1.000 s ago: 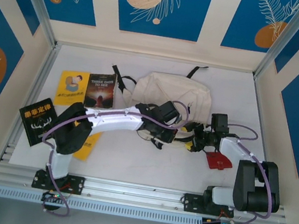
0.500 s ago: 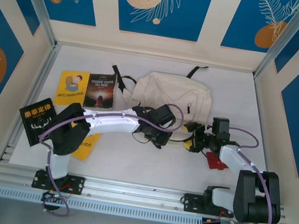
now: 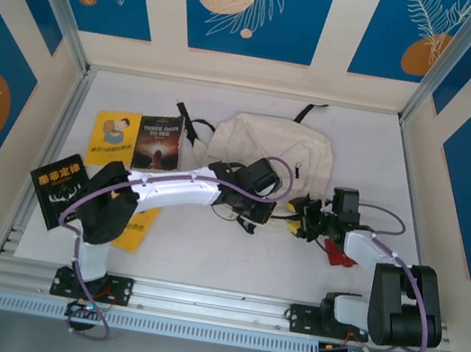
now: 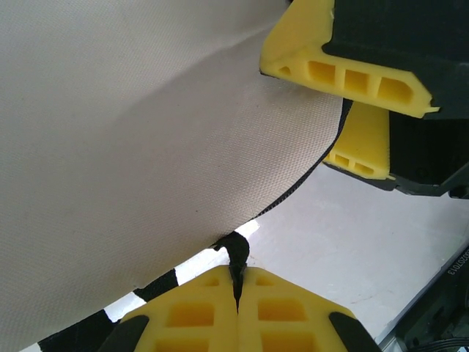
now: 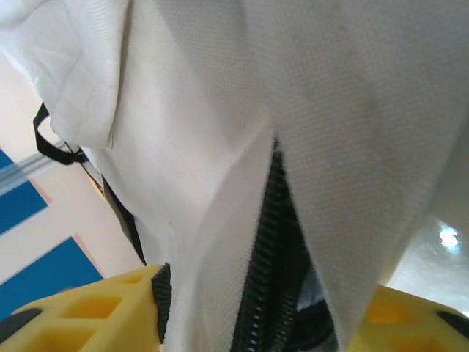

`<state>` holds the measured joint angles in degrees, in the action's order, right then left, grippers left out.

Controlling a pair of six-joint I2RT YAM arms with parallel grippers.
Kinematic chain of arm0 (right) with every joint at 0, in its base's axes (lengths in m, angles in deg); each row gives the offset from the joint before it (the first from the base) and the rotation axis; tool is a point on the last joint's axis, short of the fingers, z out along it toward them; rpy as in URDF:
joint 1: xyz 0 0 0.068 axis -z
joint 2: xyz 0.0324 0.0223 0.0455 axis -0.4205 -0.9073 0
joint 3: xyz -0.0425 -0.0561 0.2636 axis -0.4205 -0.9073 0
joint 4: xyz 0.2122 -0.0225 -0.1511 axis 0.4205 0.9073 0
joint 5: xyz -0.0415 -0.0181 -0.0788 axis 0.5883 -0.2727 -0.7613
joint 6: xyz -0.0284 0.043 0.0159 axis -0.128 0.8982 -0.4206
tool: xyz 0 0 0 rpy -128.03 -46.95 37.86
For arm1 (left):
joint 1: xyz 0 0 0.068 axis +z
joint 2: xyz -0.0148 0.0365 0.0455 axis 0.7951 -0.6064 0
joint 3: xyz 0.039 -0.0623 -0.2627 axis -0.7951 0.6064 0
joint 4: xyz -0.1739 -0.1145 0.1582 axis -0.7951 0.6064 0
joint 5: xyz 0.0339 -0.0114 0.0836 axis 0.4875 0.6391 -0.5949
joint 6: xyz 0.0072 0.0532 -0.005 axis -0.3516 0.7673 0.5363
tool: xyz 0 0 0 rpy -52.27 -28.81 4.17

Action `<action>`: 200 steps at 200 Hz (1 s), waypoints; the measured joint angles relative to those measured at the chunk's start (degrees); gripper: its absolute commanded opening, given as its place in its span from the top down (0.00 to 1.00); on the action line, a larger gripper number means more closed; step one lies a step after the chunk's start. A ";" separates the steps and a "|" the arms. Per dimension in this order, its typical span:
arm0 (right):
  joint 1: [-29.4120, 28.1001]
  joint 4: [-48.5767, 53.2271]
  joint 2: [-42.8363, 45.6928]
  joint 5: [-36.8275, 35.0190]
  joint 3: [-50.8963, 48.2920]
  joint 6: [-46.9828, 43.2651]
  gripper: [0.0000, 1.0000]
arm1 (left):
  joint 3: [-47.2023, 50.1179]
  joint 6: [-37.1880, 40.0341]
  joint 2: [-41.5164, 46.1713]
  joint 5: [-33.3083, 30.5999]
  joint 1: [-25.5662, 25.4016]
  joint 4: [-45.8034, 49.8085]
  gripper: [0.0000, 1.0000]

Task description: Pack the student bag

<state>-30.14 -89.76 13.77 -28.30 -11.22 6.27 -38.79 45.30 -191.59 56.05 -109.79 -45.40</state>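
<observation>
The student bag (image 3: 268,144), a cream cloth backpack with black straps, lies at the back middle of the table. My left gripper (image 3: 252,210) is at its near edge. In the left wrist view that gripper (image 4: 236,270) is shut on a small black tab (image 4: 236,249) at the hem of the bag (image 4: 146,132). My right gripper (image 3: 302,217) meets the bag's near right edge. Seen from the right wrist, cream cloth and a black zip (image 5: 272,242) fill the gap of the right gripper (image 5: 256,312), and both yellow fingers (image 5: 95,312) press on the cloth.
A yellow book (image 3: 115,137) and a dark book (image 3: 158,142) lie left of the bag. A black book (image 3: 57,186) sits nearer, and another yellow one (image 3: 141,223) lies under the left arm. A red object (image 3: 342,253) rests under the right forearm.
My right gripper has stayed at the bag's edge and its fingers have drawn in on the cloth. The left gripper keeps its hold and has shifted only slightly.
</observation>
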 measured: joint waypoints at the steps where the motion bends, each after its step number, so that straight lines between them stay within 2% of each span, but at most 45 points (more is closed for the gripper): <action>1: 0.00 0.04 0.00 0.02 0.04 -0.20 0.59 | 0.00 0.00 0.00 -0.02 0.00 0.02 1.00; 23: 0.00 1.75 0.02 -0.85 1.31 -0.81 0.69 | 0.00 0.04 0.02 -0.48 0.07 0.74 1.00; 50: -0.09 6.58 0.09 -3.06 3.87 -2.16 0.77 | 0.26 0.48 0.35 -2.12 0.52 1.75 1.00; 94: -0.31 13.44 0.17 -7.10 6.71 -5.29 0.81 | 6.14 2.14 5.35 -4.79 3.39 2.89 1.00; 153: -0.26 19.50 0.17 -12.37 9.90 -9.66 0.83 | 13.73 4.92 11.89 -7.19 11.72 5.29 1.00; 175: 0.15 20.70 -0.07 -13.49 10.45 -11.21 0.78 | 13.94 6.47 12.70 -7.17 13.79 5.53 1.00; 198: 0.76 21.64 -0.92 -13.42 11.74 -13.33 0.58 | 13.90 7.91 12.66 -6.03 14.05 5.44 1.00; 200: 0.83 21.66 -1.03 -13.38 11.89 -13.84 0.53 | 13.88 7.98 12.66 -5.95 13.97 5.44 1.00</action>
<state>-29.31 -68.10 12.74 -41.68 0.67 -7.57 -24.91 53.27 -178.93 50.11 -95.82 -39.95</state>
